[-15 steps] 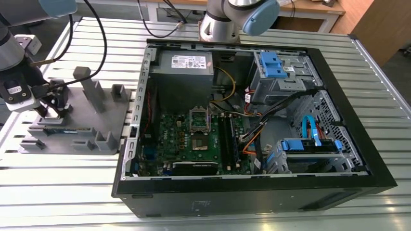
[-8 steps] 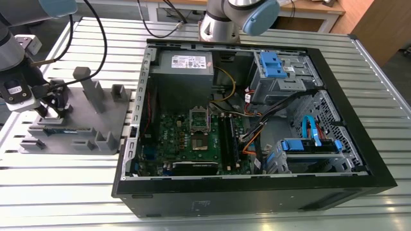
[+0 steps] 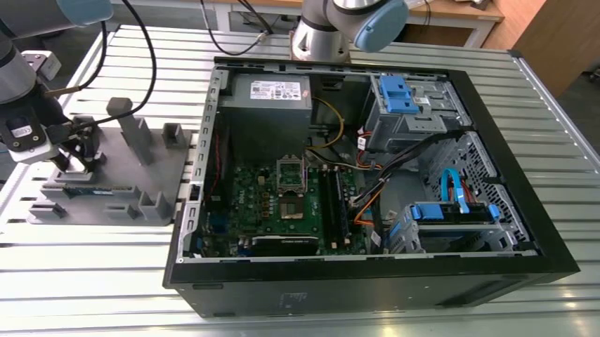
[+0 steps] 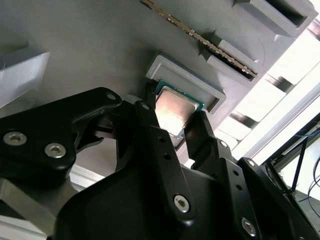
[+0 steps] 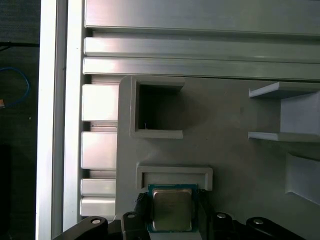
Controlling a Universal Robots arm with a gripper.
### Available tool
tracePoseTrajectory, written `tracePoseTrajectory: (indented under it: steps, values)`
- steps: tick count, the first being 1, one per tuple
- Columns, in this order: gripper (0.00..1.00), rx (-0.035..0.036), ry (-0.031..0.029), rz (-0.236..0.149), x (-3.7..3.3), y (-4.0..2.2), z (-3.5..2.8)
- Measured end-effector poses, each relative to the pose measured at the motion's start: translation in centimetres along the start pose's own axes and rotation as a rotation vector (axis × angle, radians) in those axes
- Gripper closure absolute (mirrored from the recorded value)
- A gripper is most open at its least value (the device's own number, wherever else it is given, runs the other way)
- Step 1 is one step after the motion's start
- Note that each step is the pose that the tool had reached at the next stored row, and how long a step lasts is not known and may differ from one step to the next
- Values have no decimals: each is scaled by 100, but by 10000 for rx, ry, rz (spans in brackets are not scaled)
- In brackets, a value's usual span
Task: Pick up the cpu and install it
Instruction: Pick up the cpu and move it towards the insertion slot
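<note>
Gripper (image 5: 172,214) jaws clenched on cpu (image 5: 171,206) edges, chip just beside holder rim (image 5: 175,172). I'd want grip even, chip level, lift straight clear of rim.

open computer case (image 3: 356,291) beside grey fixture (image 3: 112,172)

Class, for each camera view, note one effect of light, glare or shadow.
Exterior view: bright streaks run along the ribbed silver metal table; the open black computer case is darker inside. Second wrist view: the small square silver-topped cpu flares with warm glare. First wrist view: the square pocket of the grey plastic holder lies in deep shadow.
</note>
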State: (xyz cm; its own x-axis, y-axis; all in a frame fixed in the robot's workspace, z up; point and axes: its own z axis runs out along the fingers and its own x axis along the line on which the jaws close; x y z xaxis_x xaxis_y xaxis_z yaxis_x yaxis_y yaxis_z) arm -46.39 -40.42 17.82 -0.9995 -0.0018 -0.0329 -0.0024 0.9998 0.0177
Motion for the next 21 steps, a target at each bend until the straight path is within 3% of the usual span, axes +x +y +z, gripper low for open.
tracePoseTrajectory:
  steps: [2,3,4,5,21]
  values:
    - [53,-2,-2,1,0,1,1]
    - [52,-23,-42,-1,-5,2,22]
    - [52,-13,-25,0,-3,1,15]
    - [45,-4,-8,0,-1,1,5]
    - [47,0,0,0,0,0,2]
